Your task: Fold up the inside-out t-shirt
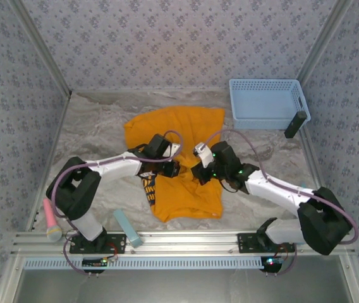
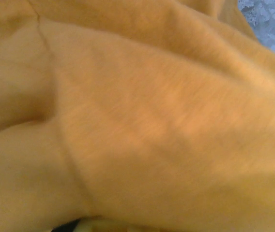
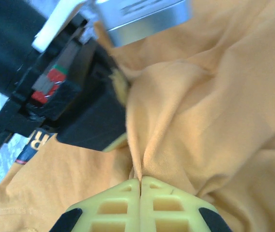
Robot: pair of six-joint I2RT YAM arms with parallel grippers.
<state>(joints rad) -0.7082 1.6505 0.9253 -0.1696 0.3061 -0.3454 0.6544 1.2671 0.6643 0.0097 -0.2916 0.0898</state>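
Note:
The inside-out t-shirt (image 1: 186, 129) is orange-yellow and lies crumpled mid-table, with orange lettering (image 1: 149, 186) on a dark band showing at its left side. Both grippers meet over its middle. My right gripper (image 3: 140, 182) has its yellow fingers pressed together on a raised ridge of the shirt (image 3: 215, 121). In the top view that right gripper (image 1: 198, 173) sits just right of my left gripper (image 1: 174, 169). A dark finger (image 3: 94, 121) of the left gripper rests against the same ridge, with a tuft of cloth at its tip. Orange cloth (image 2: 166, 121) drapes over the left wrist view and hides the jaws.
A light blue basket (image 1: 268, 103) stands at the back right, with a black object (image 1: 295, 125) leaning at its corner. A pink-handled tool (image 1: 50, 218) and a pale blue bar (image 1: 127, 227) lie near the front left rail. Patterned walls close in three sides.

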